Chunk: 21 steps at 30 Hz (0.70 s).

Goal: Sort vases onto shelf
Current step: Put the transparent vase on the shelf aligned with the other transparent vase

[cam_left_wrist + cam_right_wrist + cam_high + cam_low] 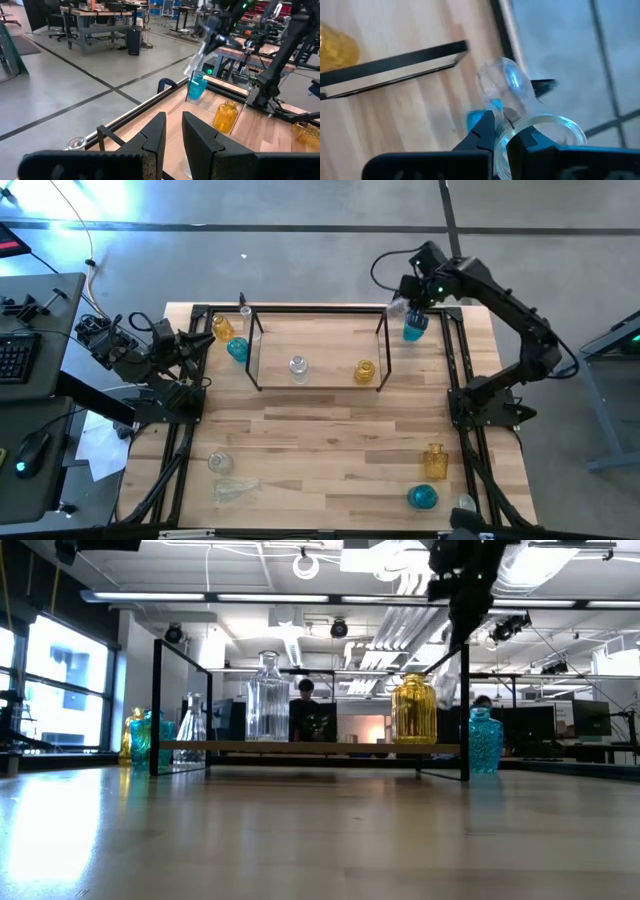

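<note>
The shelf stands at the table's far middle and holds a clear vase and a yellow vase on its floor. My right gripper hovers past the shelf's right end, shut on a clear vase that is tilted above a standing blue vase. Left of the shelf stand a yellow vase, a blue one and a clear one. My left gripper waits open near these, touching nothing. My right gripper pinches the clear vase at its mouth rim between the two fingers, coming from above and slanting down. The vase is lifted clear and hangs tilted below the fingers, its rounded body just over the blue vase.
Along the near edge are a clear vase, a clear one lying on its side, a yellow vase, a blue one and another clear one. A black frame edges the table. Bare wood lies between.
</note>
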{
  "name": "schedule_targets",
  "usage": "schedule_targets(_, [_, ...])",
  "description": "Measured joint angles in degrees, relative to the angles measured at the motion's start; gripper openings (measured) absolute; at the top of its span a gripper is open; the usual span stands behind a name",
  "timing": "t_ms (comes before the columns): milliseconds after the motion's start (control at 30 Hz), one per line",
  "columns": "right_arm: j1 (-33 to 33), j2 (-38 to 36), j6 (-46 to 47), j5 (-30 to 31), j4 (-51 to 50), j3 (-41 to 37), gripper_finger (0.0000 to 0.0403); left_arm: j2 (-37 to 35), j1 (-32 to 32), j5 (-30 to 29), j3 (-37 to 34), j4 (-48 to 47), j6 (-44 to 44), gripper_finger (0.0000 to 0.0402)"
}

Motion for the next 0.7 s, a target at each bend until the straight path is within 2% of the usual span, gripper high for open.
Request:
schedule_targets(233, [3.3, 0.0, 1.7, 2.0, -4.2, 12.2, 0.0001, 0.0, 0.0, 0.0, 0.0, 0.0, 0.0, 0.0056])
schedule_targets(367, [7.6, 0.0, 3.4, 2.1, -5.1, 16.8, 0.0001, 0.0, 0.0, 0.3, 0.0, 0.0, 0.0, 0.0056])
schedule_targets(700, [24.8, 2.2, 8.4, 1.6, 0.7, 14.8, 0.0001, 0.0, 0.0, 1.5, 0.0, 0.0, 0.0, 0.0056])
